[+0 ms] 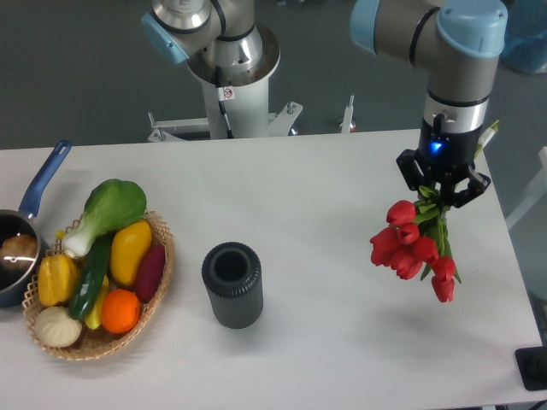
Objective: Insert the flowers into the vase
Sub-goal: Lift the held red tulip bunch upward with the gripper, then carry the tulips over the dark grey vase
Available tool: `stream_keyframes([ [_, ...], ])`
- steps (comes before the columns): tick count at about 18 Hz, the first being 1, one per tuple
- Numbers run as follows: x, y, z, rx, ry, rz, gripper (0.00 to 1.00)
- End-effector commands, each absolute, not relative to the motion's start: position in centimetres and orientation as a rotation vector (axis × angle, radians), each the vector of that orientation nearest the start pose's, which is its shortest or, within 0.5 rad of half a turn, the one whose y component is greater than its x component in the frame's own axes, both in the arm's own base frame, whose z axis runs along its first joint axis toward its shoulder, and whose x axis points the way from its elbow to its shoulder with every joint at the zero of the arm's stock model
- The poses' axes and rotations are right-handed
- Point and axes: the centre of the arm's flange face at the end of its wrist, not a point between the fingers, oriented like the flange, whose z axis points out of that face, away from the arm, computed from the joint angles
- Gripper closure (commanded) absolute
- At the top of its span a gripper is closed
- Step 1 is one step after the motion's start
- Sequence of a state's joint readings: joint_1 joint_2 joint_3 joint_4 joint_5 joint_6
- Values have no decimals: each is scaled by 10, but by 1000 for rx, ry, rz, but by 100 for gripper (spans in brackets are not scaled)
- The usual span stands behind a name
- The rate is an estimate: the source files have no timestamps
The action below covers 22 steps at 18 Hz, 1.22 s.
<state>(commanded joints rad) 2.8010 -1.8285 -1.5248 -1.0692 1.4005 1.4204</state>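
Over the right end of the worktop (342, 205) the claw (442, 195) hangs closed on the stem end of the flowers (413, 246), which dangle heads-down, clear of the surface; their shadow falls on the white top beneath. The bunch's long axis runs steeply, stems up at the claw, the red heads trailing down and a little to the left in the picture. The vase (232, 284) stands upright well apart from it, toward the middle of the worktop, left of the claw in the picture and nearer the front edge, its round mouth open to the camera and nothing in it. As I judge it, the coming move turns on that gap and on the bunch's orientation: the stems are at the top, so the bunch would need turning over before the stems can go down into the mouth.

Counted: one vase, one bunch with about eight red heads visible, some overlapping so the number is not sure. One woven basket (162, 256) of vegetables and one blue-handled saucepan (30, 205) sit at the far left
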Motion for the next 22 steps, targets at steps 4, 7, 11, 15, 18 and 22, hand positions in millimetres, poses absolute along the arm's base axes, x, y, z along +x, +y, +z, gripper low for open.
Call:
stream_keyframes([
  [4,-528,345,438,-2860,305,363,100],
  [7,-523,347,451,-2832,298,354,100],
  [11,-527,331,475,-2598,206,286,100],
  [15,-518,315,500,-2366,72,191,100],
  [18,-497,317,515,-2250,12,114,100],
  [22,-465,319,513,-2127,-4,12,100],
])
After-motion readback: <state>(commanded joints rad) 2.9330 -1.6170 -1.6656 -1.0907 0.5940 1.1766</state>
